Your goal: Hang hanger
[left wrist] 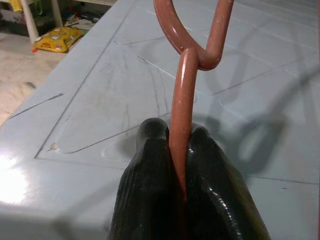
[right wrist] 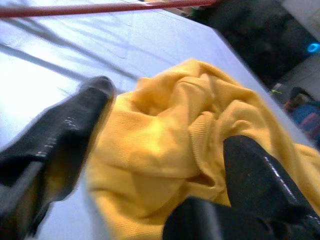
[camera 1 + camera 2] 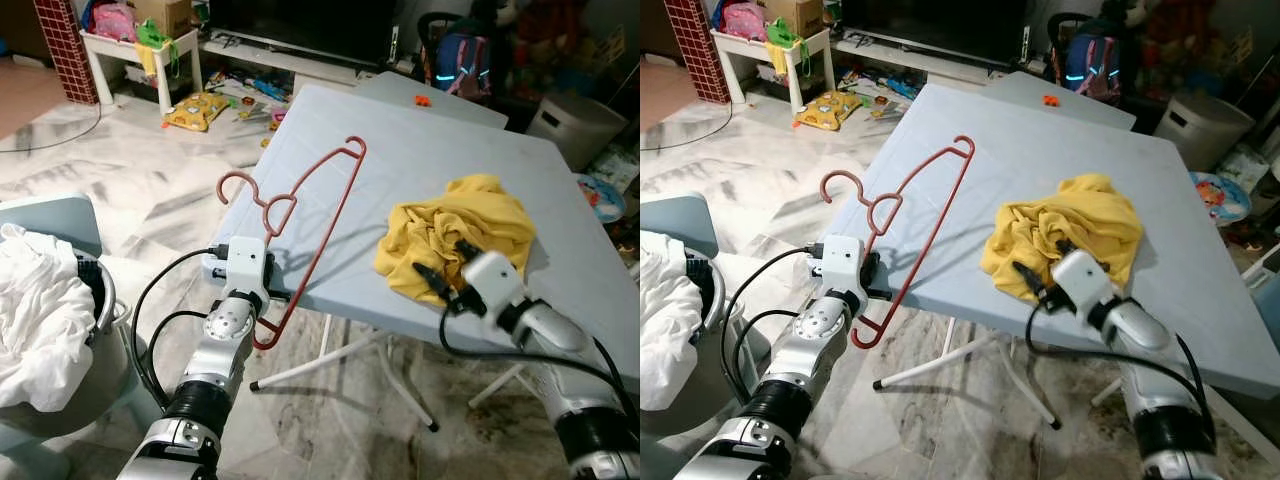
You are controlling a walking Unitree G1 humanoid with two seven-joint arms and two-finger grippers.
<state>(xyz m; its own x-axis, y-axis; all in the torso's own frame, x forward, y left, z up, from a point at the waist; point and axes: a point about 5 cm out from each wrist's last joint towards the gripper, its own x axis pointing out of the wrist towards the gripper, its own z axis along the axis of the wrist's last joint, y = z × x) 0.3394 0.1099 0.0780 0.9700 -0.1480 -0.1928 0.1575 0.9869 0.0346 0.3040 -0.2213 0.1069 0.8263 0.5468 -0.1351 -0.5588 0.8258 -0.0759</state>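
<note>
Left gripper (image 1: 181,150) clamps thin red plastic hanger (image 3: 318,215) at 1 point near the neck, so it may pivot; right gripper (image 2: 165,150), spread wide and empty well above crumpled yellow knit garment (image 3: 455,235), is clear of folds.

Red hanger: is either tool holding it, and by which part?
The left tool is shut on the red hanger, on its shoulder arm near the neck. The right tool is open well above the yellow cloth.

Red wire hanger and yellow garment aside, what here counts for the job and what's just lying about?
In the job:
red wire hanger, clamped in the left pincer
crumpled yellow knit garment, with the open right pincer well above it
pale blue folding table under both

Lying about:
white laundry heap in a bin
yellow toy on the floor
small white side table
</note>
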